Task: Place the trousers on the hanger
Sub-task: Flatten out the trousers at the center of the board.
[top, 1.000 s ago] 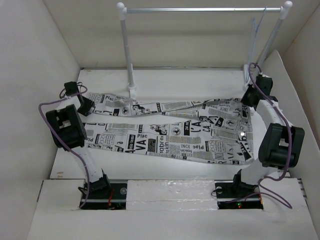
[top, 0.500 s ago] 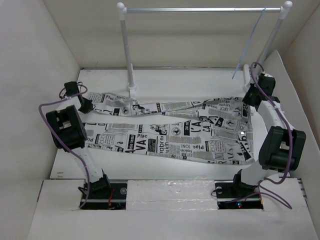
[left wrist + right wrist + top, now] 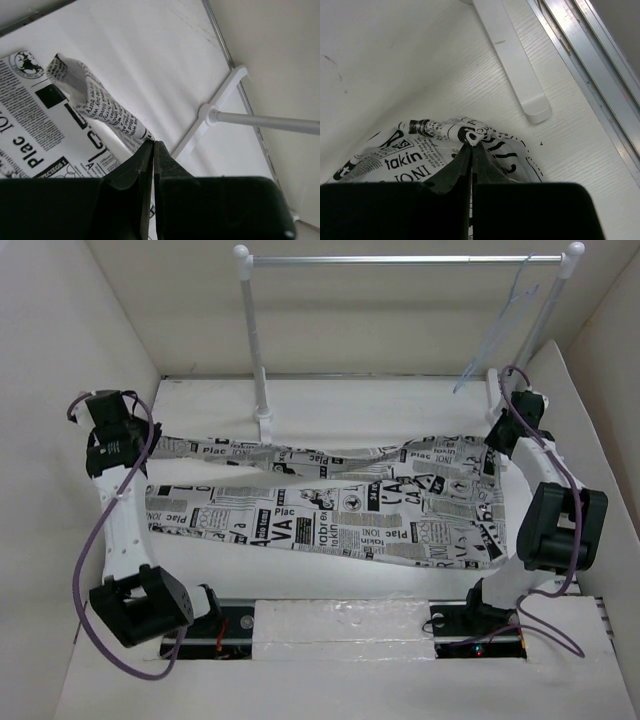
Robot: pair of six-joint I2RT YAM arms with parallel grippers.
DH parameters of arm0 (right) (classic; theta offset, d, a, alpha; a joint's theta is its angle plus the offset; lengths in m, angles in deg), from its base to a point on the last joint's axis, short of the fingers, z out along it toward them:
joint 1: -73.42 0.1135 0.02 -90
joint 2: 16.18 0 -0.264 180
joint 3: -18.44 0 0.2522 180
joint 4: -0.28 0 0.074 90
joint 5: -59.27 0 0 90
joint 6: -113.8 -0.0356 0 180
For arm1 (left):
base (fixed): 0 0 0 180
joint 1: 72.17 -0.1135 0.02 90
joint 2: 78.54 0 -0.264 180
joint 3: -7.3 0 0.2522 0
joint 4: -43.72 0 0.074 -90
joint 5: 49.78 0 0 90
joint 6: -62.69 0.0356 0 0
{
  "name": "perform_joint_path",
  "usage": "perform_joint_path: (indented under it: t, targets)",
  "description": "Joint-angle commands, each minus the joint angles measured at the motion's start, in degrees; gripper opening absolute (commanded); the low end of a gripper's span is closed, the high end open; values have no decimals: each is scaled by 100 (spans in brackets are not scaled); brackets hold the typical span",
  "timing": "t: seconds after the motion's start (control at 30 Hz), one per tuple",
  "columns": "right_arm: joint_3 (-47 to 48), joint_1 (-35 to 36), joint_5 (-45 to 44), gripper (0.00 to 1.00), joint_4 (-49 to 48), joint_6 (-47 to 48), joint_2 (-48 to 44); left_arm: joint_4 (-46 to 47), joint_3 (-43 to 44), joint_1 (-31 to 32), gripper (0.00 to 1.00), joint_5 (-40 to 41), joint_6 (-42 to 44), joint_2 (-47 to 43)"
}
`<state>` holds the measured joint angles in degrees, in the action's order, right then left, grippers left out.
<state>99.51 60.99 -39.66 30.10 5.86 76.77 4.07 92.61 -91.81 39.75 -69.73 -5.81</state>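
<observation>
I see the trousers (image 3: 330, 510) spread flat across the middle of the bench (image 3: 380, 400), waist at the right edge, both legs running to the left edge. Left gripper (image 3: 153, 144) is by the left edge, jaws closed, pinching the end of the far leg; the fabric rises into a fold there. Right gripper (image 3: 471, 145) is by the right edge, jaws closed on a bunched bit of the waist's far corner. Along the far edge stands the rail (image 3: 400, 258). The hanger (image 3: 503, 325) hangs from the rail's right end, near the far right corner, tilted, well apart from the trousers.
</observation>
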Motion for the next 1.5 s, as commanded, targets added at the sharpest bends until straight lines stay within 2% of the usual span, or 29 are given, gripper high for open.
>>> perform_joint_path:
  t: [0.0, 0.1, 0.23, 0.33, 0.47, 0.5, 0.6, 0.73, 0.77, 0.83, 0.87, 0.9, 0.97, 1.0, 1.03, 1.13, 1.17, 1.2, 1.23, 1.27, 1.3, 1.33, 1.37, 1.4, 1.47]
  targets:
    - [335, 109, -416, 0, -15, -202, -13, -1065, 586, -58, 0, 292, 189, -242]
    - [204, -31, -618, 0, 20, -36, -250, -1375, 764, -58, 0, 582, 338, -268]
    - [282, -409, -584, 0, 3, 141, -225, -1024, 676, -58, 0, 680, 672, 135]
    - [659, -515, -470, 0, 213, 237, 239, -708, 1210, -58, 0, 768, 726, 1100]
    - [1319, -515, -549, 0, 530, 571, 925, -864, 2440, -58, 0, 785, 752, 3118]
    - [1511, -567, -557, 0, 643, 624, 1040, -917, 2982, -58, 0, 794, 717, 3412]
    - [1863, -568, -531, 0, 609, 852, 1443, -831, 3723, -58, 0, 567, 569, 4422]
    - [2882, -568, -601, 0, 1153, 958, 2033, -733, 4489, -58, 0, 267, 497, 5065]
    - [3076, -568, -636, 6, 1311, 967, 2174, -846, 4682, 12, 0, 223, 471, 5380]
    - [3445, -515, -497, 18, 1488, 1046, 2377, -830, 5008, 74, 14, 223, 506, 5541]
    - [3464, -515, -400, 39, 1506, 1038, 2360, -760, 5053, 135, 22, 214, 523, 5568]
    - [3412, -515, -338, 49, 1393, 1029, 2290, -707, 5044, 136, 34, 214, 524, 5498]
    - [3167, -515, -49, 63, 1278, 976, 1957, -367, 4852, 188, 50, 231, 550, 5149]
    - [3053, -515, 22, 66, 1147, 906, 1816, -147, 4520, 188, 60, 153, 567, 4946]
    - [2938, -515, 136, 68, 1067, 888, 1545, 64, 4300, 188, 64, 74, 576, 4761]
    - [2551, -515, 514, 69, 1023, 862, 1009, 558, 3657, 267, 67, -295, 559, 4031]
    - [2385, -446, 637, 67, 979, 853, 841, 559, 3499, 337, 64, -261, 611, 3699]
    - [1974, -384, 690, 60, 848, 722, 630, 541, 3019, 486, 61, -165, 646, 3513]
    - [1692, -323, 769, 47, 716, 669, 411, 567, 2649, 548, 61, -33, 655, 3320]
    - [1402, -174, 848, 16, 541, 625, -53, 802, 2253, 549, 61, 212, 638, 2900]
    - [877, -85, 849, 0, 356, 503, -266, 900, 1440, 549, 60, 249, 420, 2713]
    - [628, -15, 849, 0, 276, 432, -495, 1006, 1032, 427, 60, 267, 270, 2555]
    - [164, 255, 1197, 0, 110, 353, -1132, 1555, 393, 243, 60, -116, 95, 2292]
    - [160, 258, 1200, 0, 21, 317, -1138, 1561, 169, 241, 60, -120, 41, 2290]
    - [-532, 547, 1375, 0, -242, 282, -1567, 1649, 70, 75, 60, -261, 66, 2542]
